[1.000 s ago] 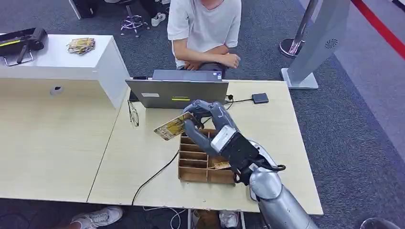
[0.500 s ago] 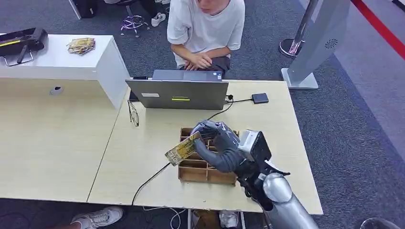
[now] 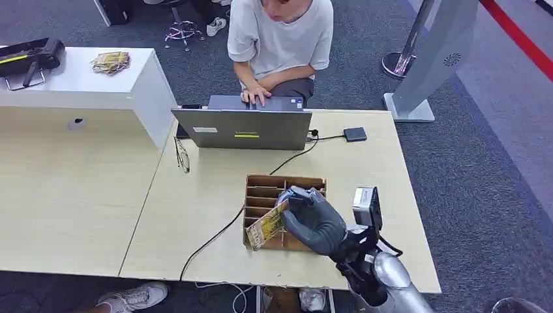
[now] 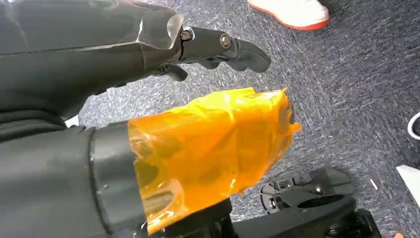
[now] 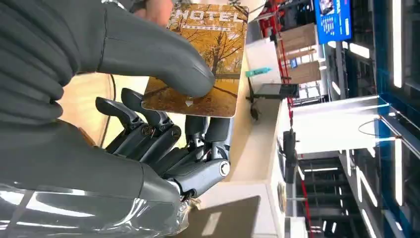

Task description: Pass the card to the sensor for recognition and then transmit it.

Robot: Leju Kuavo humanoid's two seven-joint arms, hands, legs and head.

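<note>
**Card in hand, sensor pass not yet shown**

The yellow autumn-print hotel card (image 3: 267,225) is pinched between thumb and fingers of the right hand (image 3: 313,218), above the brown cardboard divided box (image 3: 261,179) on the pale wooden table (image 3: 195,195). The small black square device (image 3: 355,134) may be the sensor; recognition and handover both look outstanding. The left hand (image 4: 218,47) hangs by the carpet, fingers apart, holding nothing.
</note>
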